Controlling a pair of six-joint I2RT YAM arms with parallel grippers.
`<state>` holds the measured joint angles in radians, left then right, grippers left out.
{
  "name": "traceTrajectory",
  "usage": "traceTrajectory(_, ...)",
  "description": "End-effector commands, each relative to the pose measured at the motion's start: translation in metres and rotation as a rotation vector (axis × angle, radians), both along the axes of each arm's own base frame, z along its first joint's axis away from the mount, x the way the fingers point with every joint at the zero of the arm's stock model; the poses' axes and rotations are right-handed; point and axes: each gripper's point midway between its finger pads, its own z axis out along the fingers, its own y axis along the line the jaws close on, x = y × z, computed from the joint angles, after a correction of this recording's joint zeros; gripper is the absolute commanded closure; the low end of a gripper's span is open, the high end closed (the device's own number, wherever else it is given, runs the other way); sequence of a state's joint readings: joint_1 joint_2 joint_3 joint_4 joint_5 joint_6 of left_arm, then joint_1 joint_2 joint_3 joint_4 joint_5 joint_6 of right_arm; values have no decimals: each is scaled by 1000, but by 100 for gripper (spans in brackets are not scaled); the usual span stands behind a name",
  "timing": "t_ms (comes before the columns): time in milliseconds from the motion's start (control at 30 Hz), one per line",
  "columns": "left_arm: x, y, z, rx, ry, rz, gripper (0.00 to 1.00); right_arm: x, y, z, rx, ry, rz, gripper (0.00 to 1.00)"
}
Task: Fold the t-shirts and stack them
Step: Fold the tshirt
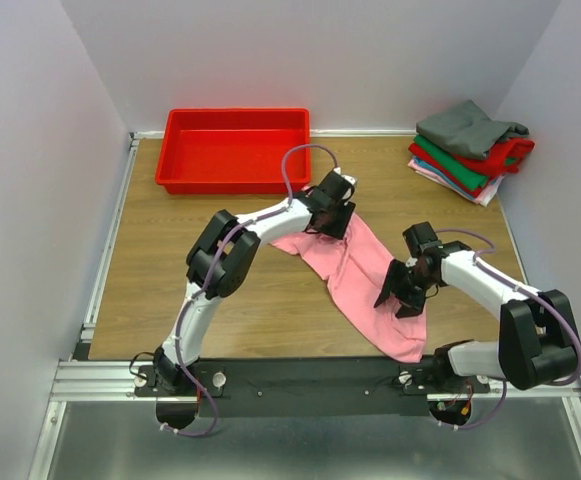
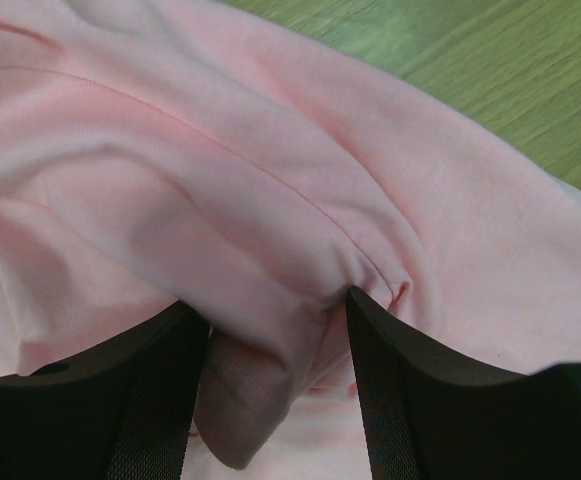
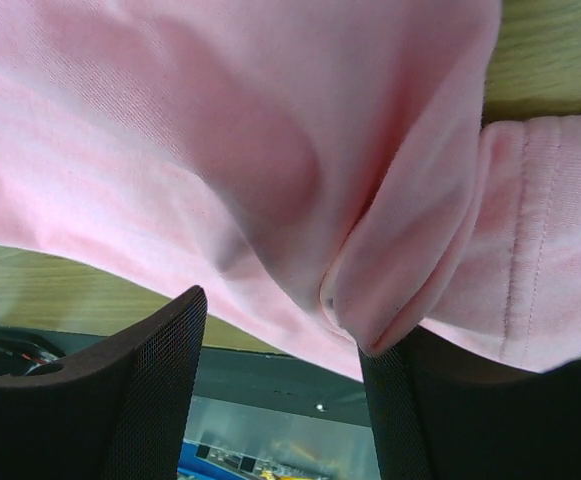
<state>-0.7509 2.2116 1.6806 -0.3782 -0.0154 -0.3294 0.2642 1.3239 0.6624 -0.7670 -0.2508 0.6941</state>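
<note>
A light pink t-shirt [image 1: 355,275] lies rumpled in a diagonal band across the middle of the wooden table. My left gripper [image 1: 332,215] sits at its far upper end. In the left wrist view the left gripper [image 2: 268,300] is open, and a hanging fold of the pink t-shirt [image 2: 220,180] sits between the fingers. My right gripper [image 1: 402,293] is at the shirt's right edge. It is open too [image 3: 282,320], and a rolled fold of pink cloth [image 3: 400,270] rests against its right finger. The other t-shirts [image 1: 470,150] are stacked folded at the back right, grey on top.
A red plastic tray [image 1: 235,113] stands at the back, left of centre. White walls close in the table on three sides. The black rail [image 1: 300,380] with both arm bases runs along the near edge, and the shirt's lower end reaches it.
</note>
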Motion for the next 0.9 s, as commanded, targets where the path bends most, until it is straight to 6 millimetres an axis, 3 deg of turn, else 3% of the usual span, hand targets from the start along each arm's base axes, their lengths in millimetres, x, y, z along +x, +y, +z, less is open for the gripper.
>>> traceTrajectory(0, -26, 5, -52, 113, 152, -90, 36, -10, -2, -1, -16, 18, -17, 33)
traceTrajectory(67, -15, -9, -44, 83, 131, -119, 36, -12, -3, -2, -19, 20, -15, 33)
traceTrajectory(133, -12, -12, -53, 99, 142, -126, 36, -12, -2, -2, -16, 22, -11, 33)
traceTrajectory(167, -1, -21, -42, 80, 112, -129, 36, -12, -2, -2, -15, 20, -10, 33)
traceTrajectory(233, 2, -22, -53, 104, 128, -139, 36, -11, -2, -2, -18, 21, -10, 33)
traceTrajectory(267, 12, -31, -40, 84, 96, -152, 36, -11, -2, -2, -18, 22, -8, 33)
traceTrajectory(333, 16, -34, -47, 95, 99, -162, 36, -8, -1, -1, -19, 21, -7, 33)
traceTrajectory(367, 25, -40, -37, 79, 70, -158, 36, -7, -1, -1, -18, 22, -5, 33)
traceTrajectory(533, 44, -37, -42, 61, 72, -113, 36, 1, 3, 1, -7, 24, 11, 32)
traceTrajectory(700, 68, -19, -47, 16, 87, -32, 36, 9, 12, 6, 28, 26, 26, 32)
traceTrajectory(867, 84, -28, -29, -57, 41, -57, 35, 18, 23, 14, 67, 20, 38, 32)
